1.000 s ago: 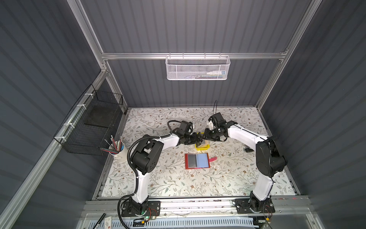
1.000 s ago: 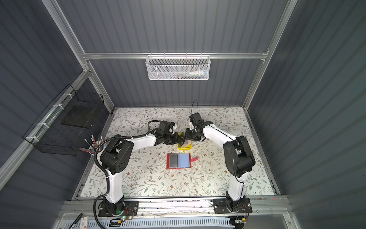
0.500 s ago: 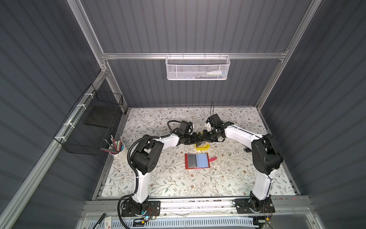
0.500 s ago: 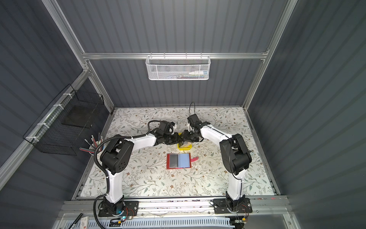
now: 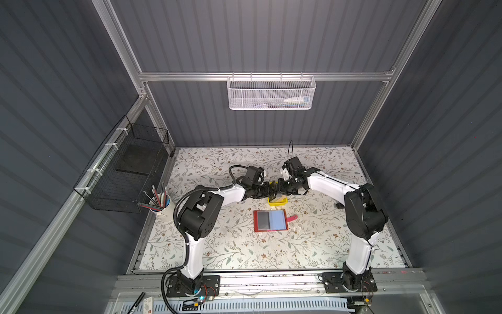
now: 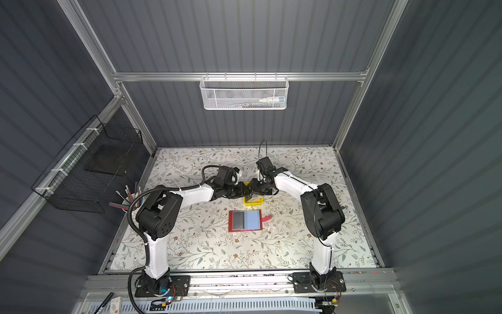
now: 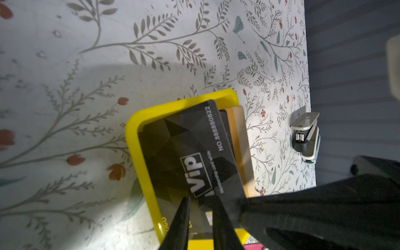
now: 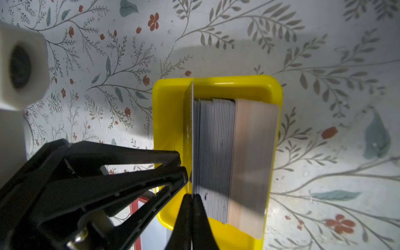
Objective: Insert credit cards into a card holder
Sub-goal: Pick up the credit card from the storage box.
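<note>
My right claw (image 8: pixel 191 200) is clenched on a black "Vip" credit card (image 7: pixel 194 151), upright in the yellow tray (image 8: pixel 168 112) beside stacked grey and tan cards (image 8: pixel 216 151) — my left claw (image 7: pixel 200 203) has both fingertips on one side of it, at its printed face — red card holder (image 5: pixel 270 220) open on the table (image 5: pixel 217 244) nearby.

Both top views look steeply down from high at the front, over the whole table (image 5: pixel 244 244). The wrist cameras sit close above the tray (image 7: pixel 133 147) they share, the left meeting the card (image 7: pixel 194 138) face-on, the right edge-on.
</note>
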{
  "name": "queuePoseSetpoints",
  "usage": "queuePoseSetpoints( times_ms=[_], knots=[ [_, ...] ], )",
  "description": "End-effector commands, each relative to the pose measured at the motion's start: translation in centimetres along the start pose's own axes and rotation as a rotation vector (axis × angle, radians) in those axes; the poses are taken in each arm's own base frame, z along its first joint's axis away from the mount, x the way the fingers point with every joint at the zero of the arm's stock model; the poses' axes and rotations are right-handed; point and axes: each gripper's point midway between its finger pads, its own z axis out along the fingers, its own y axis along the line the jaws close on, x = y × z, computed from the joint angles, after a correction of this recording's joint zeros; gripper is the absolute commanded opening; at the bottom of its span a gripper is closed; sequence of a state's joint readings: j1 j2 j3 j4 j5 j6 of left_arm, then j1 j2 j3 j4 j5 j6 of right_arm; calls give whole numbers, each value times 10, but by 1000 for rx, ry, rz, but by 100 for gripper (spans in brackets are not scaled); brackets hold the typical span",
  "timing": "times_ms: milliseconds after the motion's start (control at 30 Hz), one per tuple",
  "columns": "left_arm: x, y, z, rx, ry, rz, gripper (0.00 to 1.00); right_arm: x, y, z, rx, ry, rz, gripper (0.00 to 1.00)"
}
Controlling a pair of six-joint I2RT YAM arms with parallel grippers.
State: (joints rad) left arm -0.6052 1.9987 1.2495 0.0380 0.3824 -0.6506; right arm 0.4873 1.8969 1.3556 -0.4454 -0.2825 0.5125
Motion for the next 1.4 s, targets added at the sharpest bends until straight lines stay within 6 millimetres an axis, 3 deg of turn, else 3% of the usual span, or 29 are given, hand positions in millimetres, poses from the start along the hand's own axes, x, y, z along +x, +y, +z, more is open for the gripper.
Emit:
queuePoseSetpoints(
  times_ms=[0, 367, 600, 967, 1000, 1367],
  knots=[
    [-3, -8, -20, 6, -28, 20, 23, -1, 6, -14, -12, -42, -5, 0],
    [7, -39, -79, 79, -95, 82, 27, 17, 5, -47, -53, -124, 12, 0],
    [28, -55, -112, 163, -99, 93, 32, 40, 6, -77, -101, -186, 20, 0],
    [56, -86, -144, 399, -94, 43, 36, 84, 9, -120, -239, -278, 69, 0],
    [58, -88, -146, 412, -95, 48, 37, 86, 13, -131, -266, -304, 69, 0],
    [64, -117, -168, 613, -98, 58, 38, 104, 37, -181, -501, -400, 78, 0]
  ],
)
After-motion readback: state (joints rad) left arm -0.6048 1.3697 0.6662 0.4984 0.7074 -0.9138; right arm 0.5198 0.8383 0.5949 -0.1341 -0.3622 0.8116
